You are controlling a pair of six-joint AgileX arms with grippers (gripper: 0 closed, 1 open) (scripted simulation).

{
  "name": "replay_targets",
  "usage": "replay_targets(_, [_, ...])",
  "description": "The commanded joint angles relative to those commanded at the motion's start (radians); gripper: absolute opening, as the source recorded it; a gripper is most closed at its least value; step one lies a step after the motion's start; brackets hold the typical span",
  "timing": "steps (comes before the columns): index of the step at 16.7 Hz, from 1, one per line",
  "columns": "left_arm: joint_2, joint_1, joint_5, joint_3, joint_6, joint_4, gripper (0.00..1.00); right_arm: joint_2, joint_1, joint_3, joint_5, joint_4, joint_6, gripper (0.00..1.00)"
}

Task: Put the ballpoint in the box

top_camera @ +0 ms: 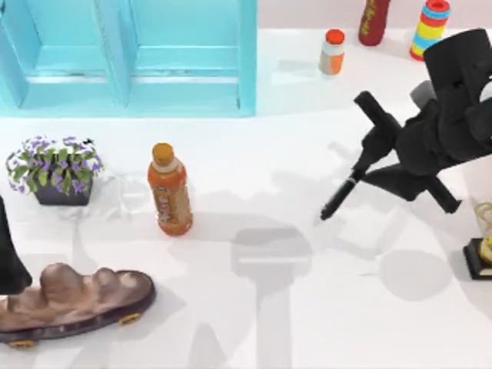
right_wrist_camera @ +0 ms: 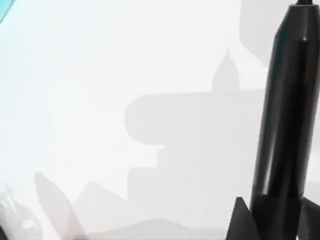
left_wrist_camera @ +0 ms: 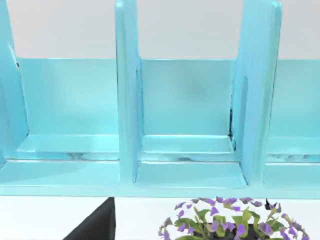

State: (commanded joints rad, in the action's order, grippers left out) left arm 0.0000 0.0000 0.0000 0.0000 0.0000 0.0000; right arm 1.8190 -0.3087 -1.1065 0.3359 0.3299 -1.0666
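The ballpoint (top_camera: 347, 187) is a slim black pen, held slanted above the table right of centre with its lower end toward the table's middle. My right gripper (top_camera: 378, 144) is shut on its upper part. In the right wrist view the ballpoint (right_wrist_camera: 287, 115) rises from between the two fingertips (right_wrist_camera: 241, 222) over bare white table. The box (top_camera: 127, 58) is a cyan case with open compartments at the back left, well apart from the pen. The left wrist view looks straight into the box (left_wrist_camera: 185, 125). My left arm (top_camera: 9, 257) stays parked at the left edge.
An orange bottle (top_camera: 170, 190) stands between the pen and the box. A potted purple flower (top_camera: 55, 171) and a brown rock ornament (top_camera: 73, 301) sit on the left. A small white bottle (top_camera: 332, 52), red bottle (top_camera: 373, 21) and striped toy (top_camera: 430, 27) stand at the back right.
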Motion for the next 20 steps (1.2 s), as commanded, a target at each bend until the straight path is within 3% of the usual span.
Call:
replay_targets(4, [0.0,0.0,0.0,0.0,0.0,0.0,1.0,-0.06,-0.001,-0.054,0.005,0.1,0.001,0.0])
replay_targets(12, [0.0,0.0,0.0,0.0,0.0,0.0,1.0,-0.062,0.029,-0.075,0.0,0.104,0.002,0.0])
replay_targets(16, [0.0,0.0,0.0,0.0,0.0,0.0,1.0,-0.086,0.198,-0.116,-0.016,0.096,0.012,0.0])
replay_targets(20, [0.0,0.0,0.0,0.0,0.0,0.0,1.0,-0.136,0.469,-0.1,-0.004,0.108,0.04,0.0])
